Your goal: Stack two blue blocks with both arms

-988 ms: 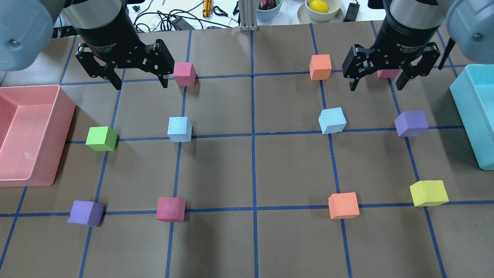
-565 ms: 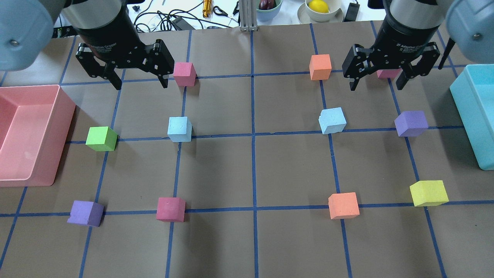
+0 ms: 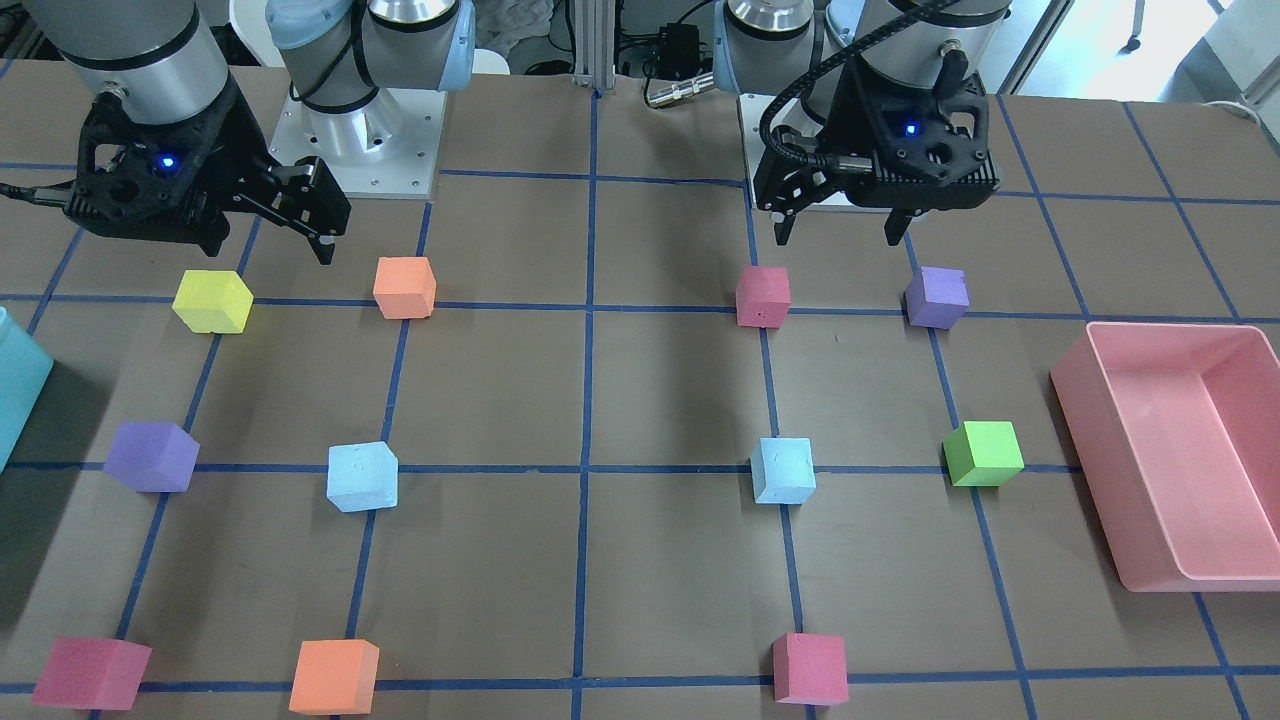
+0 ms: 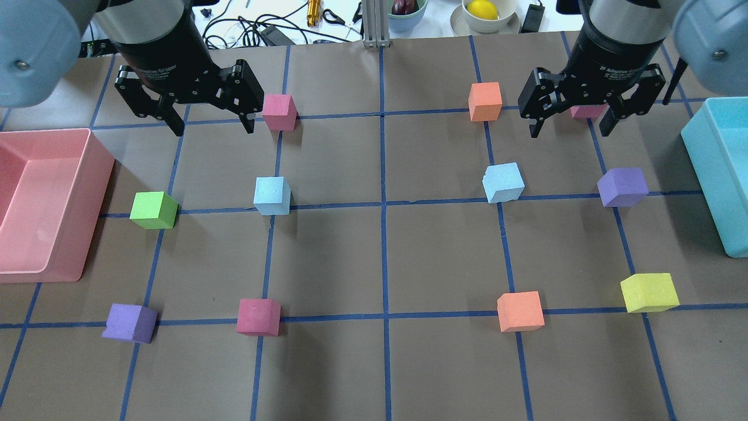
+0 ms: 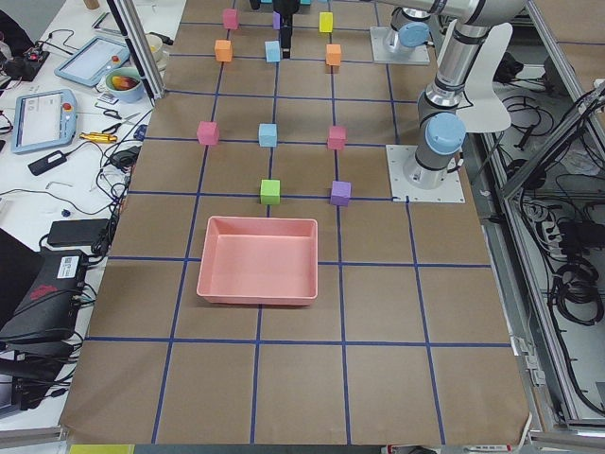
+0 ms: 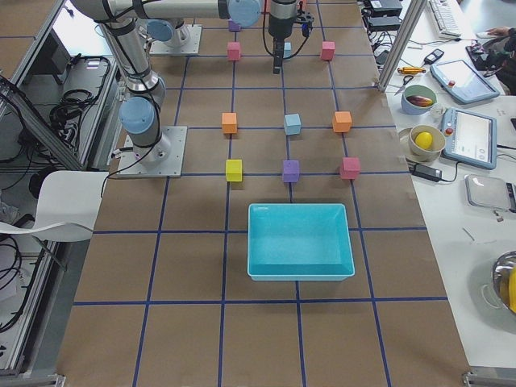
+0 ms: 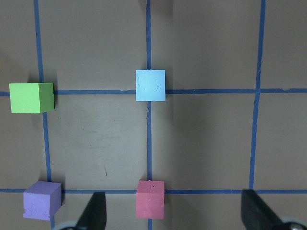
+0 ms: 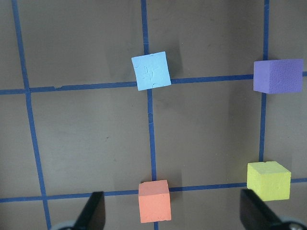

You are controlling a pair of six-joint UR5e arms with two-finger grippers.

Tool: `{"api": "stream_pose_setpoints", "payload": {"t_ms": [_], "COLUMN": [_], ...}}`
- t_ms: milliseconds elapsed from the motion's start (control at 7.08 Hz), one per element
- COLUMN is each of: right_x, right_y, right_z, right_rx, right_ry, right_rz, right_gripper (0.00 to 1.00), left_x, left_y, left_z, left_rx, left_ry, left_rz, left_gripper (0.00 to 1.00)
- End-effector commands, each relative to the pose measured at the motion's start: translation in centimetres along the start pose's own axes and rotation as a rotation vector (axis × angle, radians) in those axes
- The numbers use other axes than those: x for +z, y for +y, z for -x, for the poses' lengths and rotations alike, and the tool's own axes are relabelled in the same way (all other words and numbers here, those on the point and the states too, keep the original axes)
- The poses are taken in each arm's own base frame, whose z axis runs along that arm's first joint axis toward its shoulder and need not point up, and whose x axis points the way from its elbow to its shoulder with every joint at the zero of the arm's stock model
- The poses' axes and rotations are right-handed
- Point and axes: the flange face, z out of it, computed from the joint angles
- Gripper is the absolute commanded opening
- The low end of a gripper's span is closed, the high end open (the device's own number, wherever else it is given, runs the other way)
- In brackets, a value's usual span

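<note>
Left hand (image 4: 213,130) and right hand (image 4: 570,133) are held spread and empty high above the surface, so left blue block (image 4: 272,196) and right blue block (image 4: 503,182) are kept framed for pickup.

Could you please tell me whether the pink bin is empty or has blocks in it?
Empty: the pink bin shows only its bare floor, with nothing lying inside.

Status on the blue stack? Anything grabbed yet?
Done: nothing. One blue block sits on the left arm's side and the other blue block on the right arm's, well apart on the table.
In hand: nothing. The left gripper and right gripper hang open and empty above the table.
Left: grasp a blue block, set it on the other, release.
</note>
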Motion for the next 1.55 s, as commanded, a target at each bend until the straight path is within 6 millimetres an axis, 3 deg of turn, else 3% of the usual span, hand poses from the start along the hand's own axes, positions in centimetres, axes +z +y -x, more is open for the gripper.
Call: {"api": "stream_pose_setpoints", "payload": {"t_ms": [0,141,565,847,1412], "right_x": [3.4,5.5,12.3,17.6,24.7], "right_y": [-1.3,-2.6,-10.2,-13.3,-11.0], "right_z": [0.1,0.1,0.2,0.5,0.7], "right_rx": [0.006,0.003,-0.050,-0.135,-0.135], "right_ry": [0.006,0.002,0.013,0.007,0.000], "right_rz": [0.065,0.104,-0.023,-0.022,0.009], "right_gripper": [1.00,1.00,1.00,1.00,1.00], "left_x": [0.0,0.0,0.1,0.1,0.1], "left_y": [0.0,0.0,0.0,0.0,0.0], "left_z": [0.0,0.0,0.0,0.0,0.0], "left_rx": [0.000,0.000,0.000,0.000,0.000], "left_ry": [0.000,0.000,-0.001,0.000,0.000], "left_rz": [0.000,0.000,0.001,0.002,0.002], "left_gripper": [1.00,1.00,1.00,1.00,1.00]}}
